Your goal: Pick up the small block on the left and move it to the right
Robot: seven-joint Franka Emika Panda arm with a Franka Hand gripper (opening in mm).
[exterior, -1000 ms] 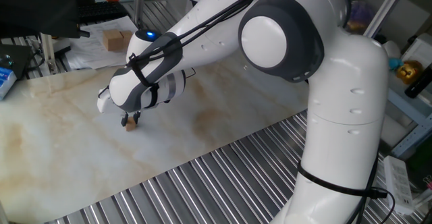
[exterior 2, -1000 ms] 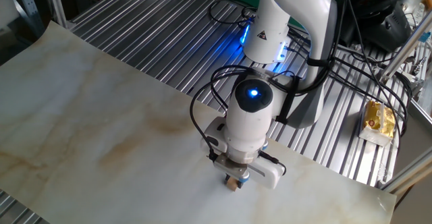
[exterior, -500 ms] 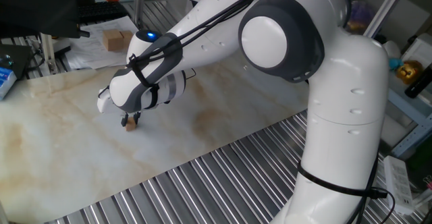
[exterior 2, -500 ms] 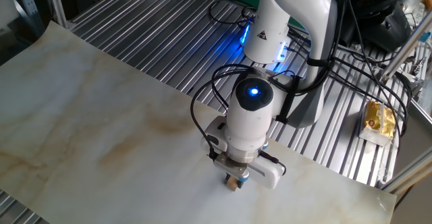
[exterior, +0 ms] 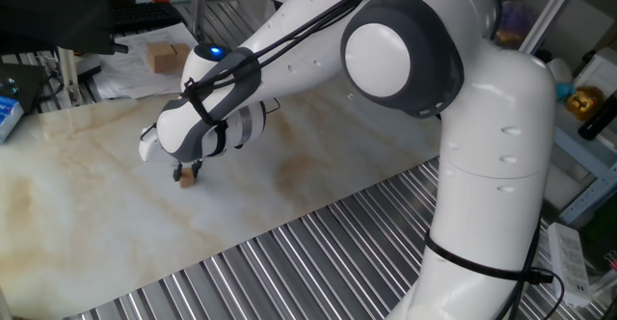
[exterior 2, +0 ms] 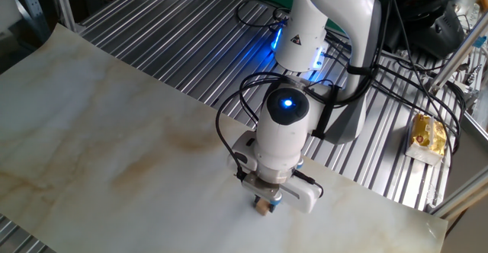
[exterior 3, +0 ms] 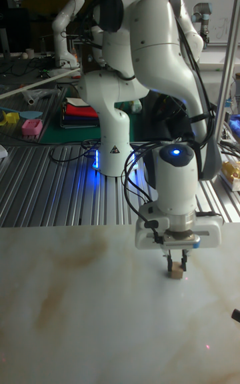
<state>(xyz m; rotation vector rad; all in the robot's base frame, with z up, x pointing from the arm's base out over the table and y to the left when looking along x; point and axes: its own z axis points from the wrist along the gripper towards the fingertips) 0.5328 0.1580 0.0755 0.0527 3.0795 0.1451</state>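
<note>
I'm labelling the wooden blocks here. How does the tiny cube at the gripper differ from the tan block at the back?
The tiny light-brown wooden cube is much smaller than the large tan wooden block. The cube sits on the marble-patterned tabletop between the gripper's fingers; the large block rests off the marble among papers, away from the gripper. Both look plain and unmarked.

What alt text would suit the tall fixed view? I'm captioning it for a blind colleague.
A white robot arm reaches straight down, its gripper closed around a small wooden block resting on a pale marbled table. A blue light glows on the arm's wrist, with a cluttered lab behind.
</note>
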